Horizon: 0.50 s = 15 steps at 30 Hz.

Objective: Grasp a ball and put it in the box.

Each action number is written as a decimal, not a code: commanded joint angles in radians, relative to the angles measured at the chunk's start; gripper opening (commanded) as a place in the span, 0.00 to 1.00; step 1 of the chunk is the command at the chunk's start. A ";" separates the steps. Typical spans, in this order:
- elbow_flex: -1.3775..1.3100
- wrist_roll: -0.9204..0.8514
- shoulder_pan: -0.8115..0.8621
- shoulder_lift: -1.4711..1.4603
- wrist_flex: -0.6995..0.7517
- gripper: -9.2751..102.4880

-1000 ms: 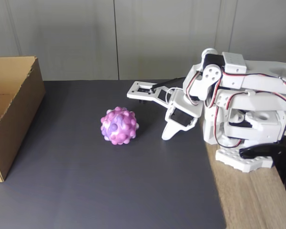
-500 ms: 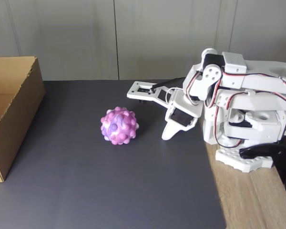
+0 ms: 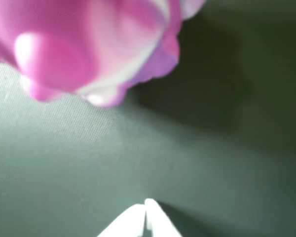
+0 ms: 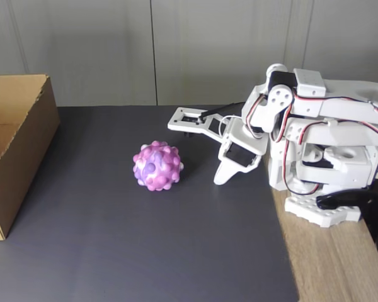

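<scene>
The ball (image 4: 156,165), bumpy and marbled purple, pink and white, rests on the dark mat near the middle of the fixed view. It fills the upper left of the wrist view (image 3: 89,44), blurred by closeness. My gripper (image 4: 220,178) hangs a short way to the ball's right with its tip just above the mat, not touching the ball. In the wrist view the white fingertips (image 3: 146,207) meet at the bottom edge, so the gripper (image 3: 145,203) is shut and holds nothing. The brown cardboard box (image 4: 26,141) stands open at the far left.
A dark grey mat (image 4: 145,251) covers most of the surface. The folded white arm and its base (image 4: 324,211) stand on a wooden tabletop (image 4: 334,270) at the right. A grey panelled wall runs behind.
</scene>
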 commanded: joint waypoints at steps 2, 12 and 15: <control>0.005 0.018 -0.014 -0.008 0.025 0.08; -0.061 0.072 -0.003 -0.009 0.021 0.09; -0.112 0.092 -0.005 -0.009 0.035 0.09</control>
